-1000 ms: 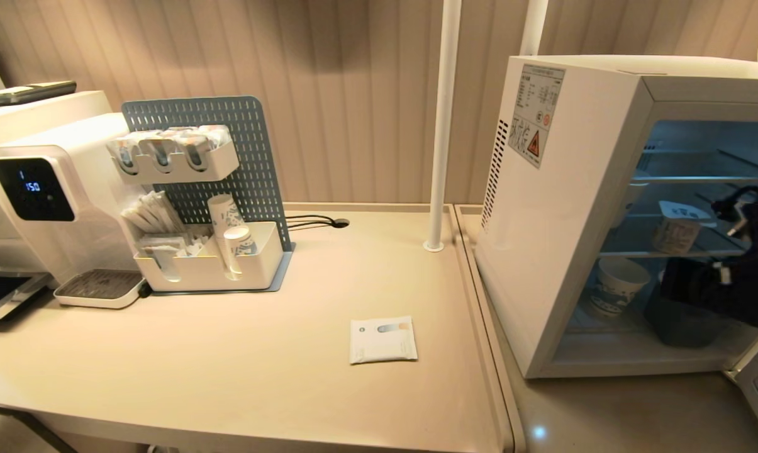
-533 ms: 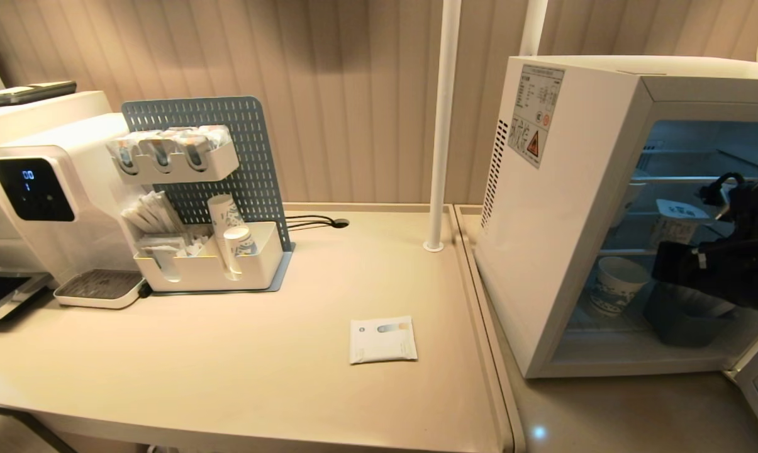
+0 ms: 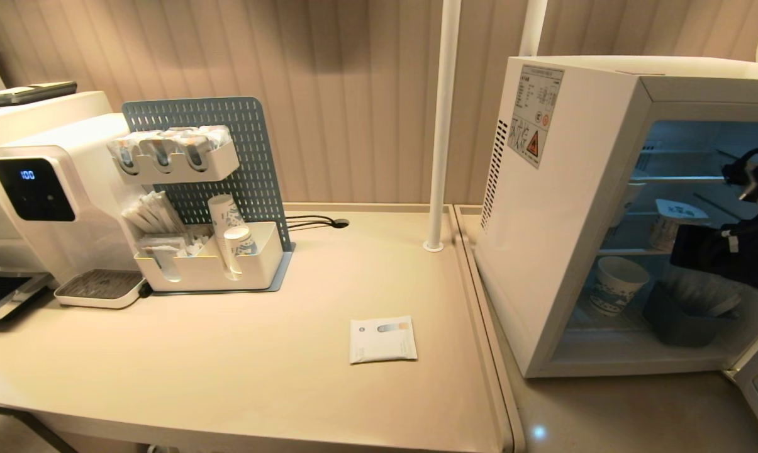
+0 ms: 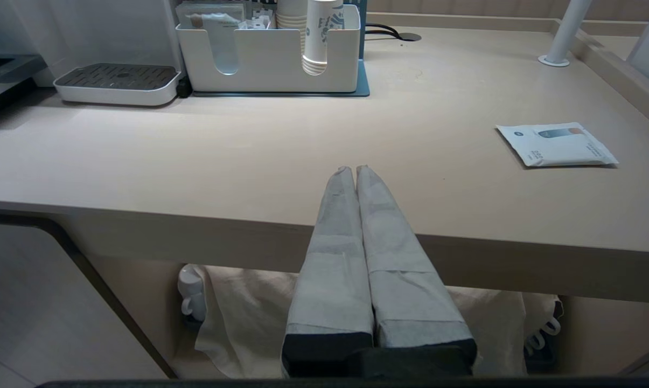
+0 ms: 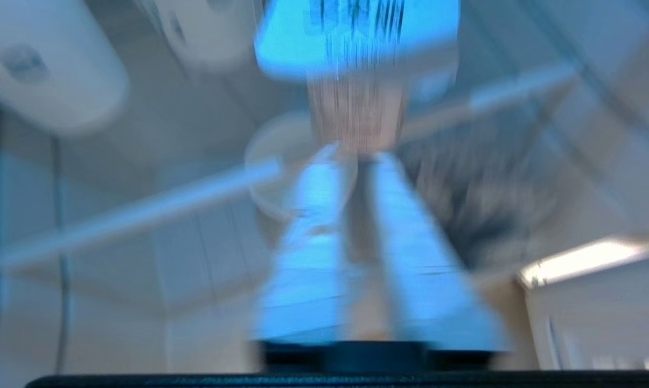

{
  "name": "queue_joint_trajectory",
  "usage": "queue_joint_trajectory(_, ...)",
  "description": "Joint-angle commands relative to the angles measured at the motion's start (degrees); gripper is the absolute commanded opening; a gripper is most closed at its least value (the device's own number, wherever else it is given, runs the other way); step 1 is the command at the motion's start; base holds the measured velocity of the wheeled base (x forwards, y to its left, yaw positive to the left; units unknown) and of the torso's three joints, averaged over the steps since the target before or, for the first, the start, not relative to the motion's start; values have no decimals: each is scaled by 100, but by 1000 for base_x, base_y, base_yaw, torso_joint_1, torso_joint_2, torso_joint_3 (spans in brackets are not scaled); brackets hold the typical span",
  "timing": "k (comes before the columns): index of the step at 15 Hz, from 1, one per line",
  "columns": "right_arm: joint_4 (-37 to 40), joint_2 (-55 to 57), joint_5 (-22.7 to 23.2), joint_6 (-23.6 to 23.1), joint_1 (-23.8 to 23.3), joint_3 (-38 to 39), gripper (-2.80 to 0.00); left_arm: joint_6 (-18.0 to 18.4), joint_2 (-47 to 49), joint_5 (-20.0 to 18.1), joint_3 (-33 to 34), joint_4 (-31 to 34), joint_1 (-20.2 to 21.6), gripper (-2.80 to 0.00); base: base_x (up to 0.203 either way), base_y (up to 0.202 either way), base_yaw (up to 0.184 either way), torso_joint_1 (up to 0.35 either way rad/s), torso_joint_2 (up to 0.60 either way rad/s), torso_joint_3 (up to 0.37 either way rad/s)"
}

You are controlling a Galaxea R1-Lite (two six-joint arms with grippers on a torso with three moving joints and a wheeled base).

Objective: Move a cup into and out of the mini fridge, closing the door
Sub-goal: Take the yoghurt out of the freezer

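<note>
1. I am reaching my right arm (image 3: 731, 251) level into the open mini fridge (image 3: 567, 189), my right gripper (image 5: 356, 153) pointing at the cup (image 3: 668, 226) on the middle wire shelf.
2. My fingers (image 5: 313, 215) are standing slightly parted just before the cup; blur hides any contact.
3. I am keeping my left gripper (image 4: 355, 170) pressed closed, empty, at the table (image 4: 249, 151) edge.
</note>
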Motion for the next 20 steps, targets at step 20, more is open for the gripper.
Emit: queue_joint_trajectory(20,-3447,1188,424,-969,-380,657,0,-4,-2,5,9,-2,1,-280,0,0,0,0,0,0)
